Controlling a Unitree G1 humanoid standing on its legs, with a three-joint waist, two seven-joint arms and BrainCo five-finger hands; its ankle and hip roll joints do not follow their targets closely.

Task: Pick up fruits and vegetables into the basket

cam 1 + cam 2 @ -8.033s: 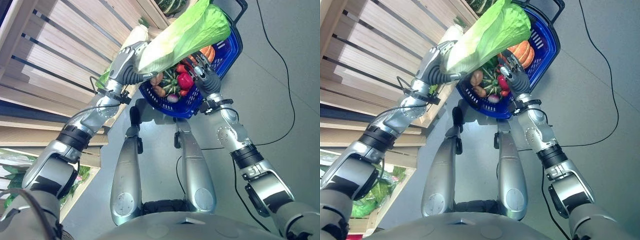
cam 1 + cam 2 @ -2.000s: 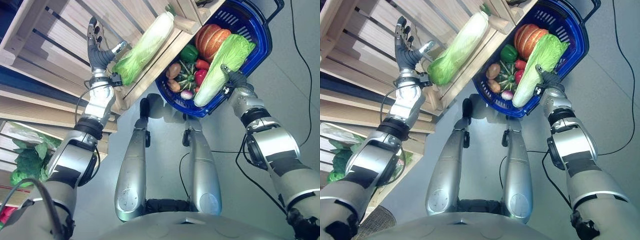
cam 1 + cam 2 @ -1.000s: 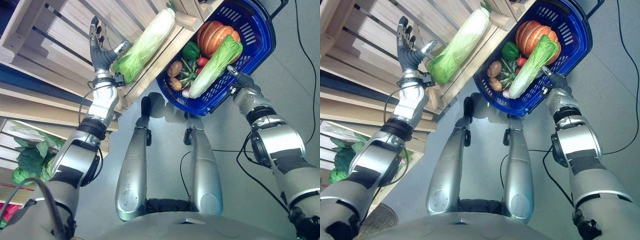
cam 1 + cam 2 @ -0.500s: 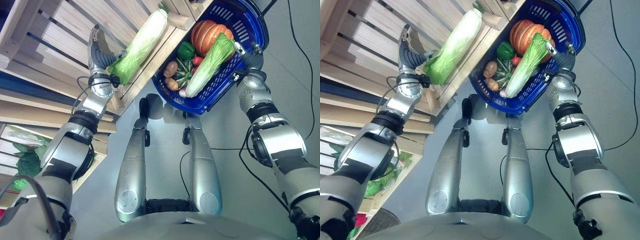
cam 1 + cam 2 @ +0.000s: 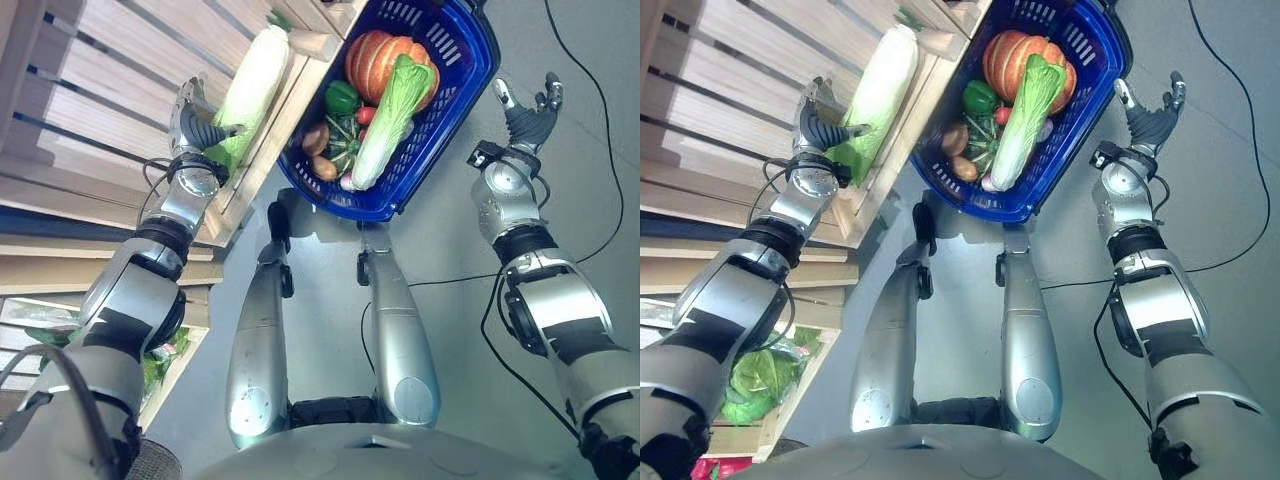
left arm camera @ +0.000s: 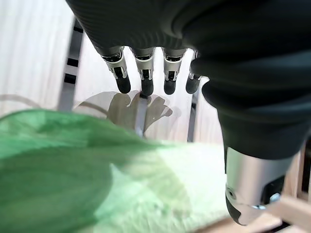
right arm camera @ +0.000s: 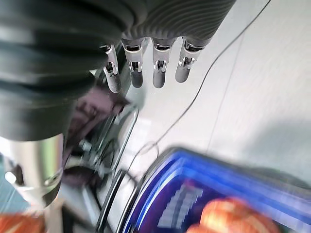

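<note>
Basket (image 5: pixel 455 95) of blue plastic sits on the grey floor ahead of the robot, already holding a napa cabbage (image 5: pixel 385 120) laid lengthwise, an orange pumpkin (image 5: pixel 375 55), a green pepper (image 5: pixel 342 97) and several smaller vegetables. A second ago the right hand (image 5: pixel 525 112) was touching the rim beside that cabbage; now it has drawn away to the right, raised over bare floor, fingers spread and holding nothing. The wrist view confirms straight fingers with the basket rim below them. That cabbage is delivered and released.

The left hand (image 5: pixel 195 125) has meanwhile moved in on the wooden crate shelf (image 5: pixel 120 90), where a second napa cabbage (image 5: pixel 250 85) lies across the slats. Earlier it hung beside the leafy end; now it sits against that end. In its wrist view the fingers (image 6: pixel 146 85) are straight above the green leaves and the thumb stands apart, so it is open, not yet gripping.

Judging by this, the next item is the shelf cabbage, and closing around it comes next.
</note>
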